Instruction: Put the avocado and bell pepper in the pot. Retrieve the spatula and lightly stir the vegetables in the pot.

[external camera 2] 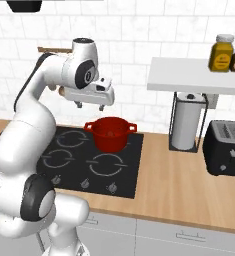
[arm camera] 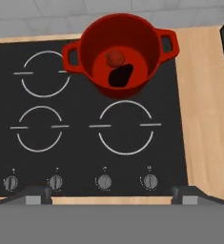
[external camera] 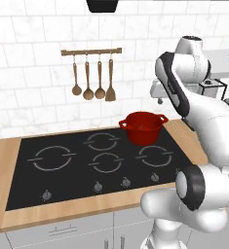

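The red pot (external camera: 143, 127) (external camera 2: 111, 134) (arm camera: 120, 55) stands on the back right burner of the black cooktop (arm camera: 85, 138). Inside it lie the small red bell pepper (arm camera: 115, 57) and, just in front of it, the dark avocado (arm camera: 120, 76). My gripper (external camera 2: 90, 104) hangs above the pot and a little towards the front, pointing down, open, with nothing between its fingertips (arm camera: 37, 193). In the left base view my own arm covers most of the hand. The spatula hangs on the wall rack.
A wall rack of brown wooden spoons and a wooden spatula (external camera: 92, 80) hangs behind the cooktop. Right of the stove stand a paper towel roll (external camera 2: 186, 125) and a black toaster (external camera 2: 226, 147). A shelf (external camera 2: 189, 75) above them carries jars (external camera 2: 222, 52).
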